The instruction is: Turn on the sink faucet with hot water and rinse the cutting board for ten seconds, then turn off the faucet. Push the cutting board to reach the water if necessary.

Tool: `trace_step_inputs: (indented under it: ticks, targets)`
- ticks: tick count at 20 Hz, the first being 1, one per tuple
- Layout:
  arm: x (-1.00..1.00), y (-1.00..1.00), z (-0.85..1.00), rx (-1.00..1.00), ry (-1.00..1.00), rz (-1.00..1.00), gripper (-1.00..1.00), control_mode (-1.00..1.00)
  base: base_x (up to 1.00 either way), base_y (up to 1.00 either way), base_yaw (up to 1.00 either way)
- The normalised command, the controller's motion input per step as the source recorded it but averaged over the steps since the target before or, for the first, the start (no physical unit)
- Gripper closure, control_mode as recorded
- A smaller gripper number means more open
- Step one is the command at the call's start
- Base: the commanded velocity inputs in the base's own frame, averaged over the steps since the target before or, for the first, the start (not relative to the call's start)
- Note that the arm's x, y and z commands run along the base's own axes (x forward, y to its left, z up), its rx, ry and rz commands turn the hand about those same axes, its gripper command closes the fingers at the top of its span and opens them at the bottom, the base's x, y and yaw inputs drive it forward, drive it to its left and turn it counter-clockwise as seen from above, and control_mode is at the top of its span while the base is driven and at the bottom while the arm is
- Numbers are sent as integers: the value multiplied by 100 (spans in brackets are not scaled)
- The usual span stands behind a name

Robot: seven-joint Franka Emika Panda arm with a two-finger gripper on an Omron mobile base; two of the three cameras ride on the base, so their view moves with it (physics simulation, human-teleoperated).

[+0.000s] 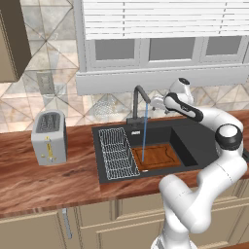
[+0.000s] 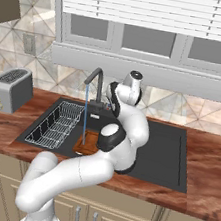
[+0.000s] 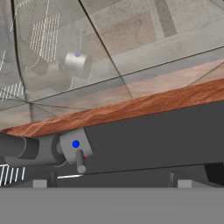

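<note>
Your gripper (image 1: 156, 102) hovers spread wide, holding nothing, just beside the sink faucet (image 1: 139, 103). The water (image 1: 144, 132) falls from it onto the cutting board (image 1: 158, 155) in the sink (image 1: 194, 130).

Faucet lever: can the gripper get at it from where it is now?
Probably yes. The open gripper sits just right of the sink faucet, and in the hand view the lever lies close ahead with nothing between. Water is running onto the cutting board.
</note>
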Motion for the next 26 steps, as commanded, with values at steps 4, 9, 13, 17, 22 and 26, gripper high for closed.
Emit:
trace_step_inputs:
  ticks: [4,9,13,17,22,26]
  targets:
    - [0,0,0,0,0,0,-100,-100,0,0,0]
    - [0,0,0,0,0,0,-100,-100,0,0,0]
    - [0,0,0,0,0,0,-100,-100,0,0,0]
    - [0,0,0,0,0,0,-100,-100,0,0,0]
    - [0,0,0,0,0,0,-100,-100,0,0,0]
    - [0,0,0,0,0,0,-100,-100,0,0,0]
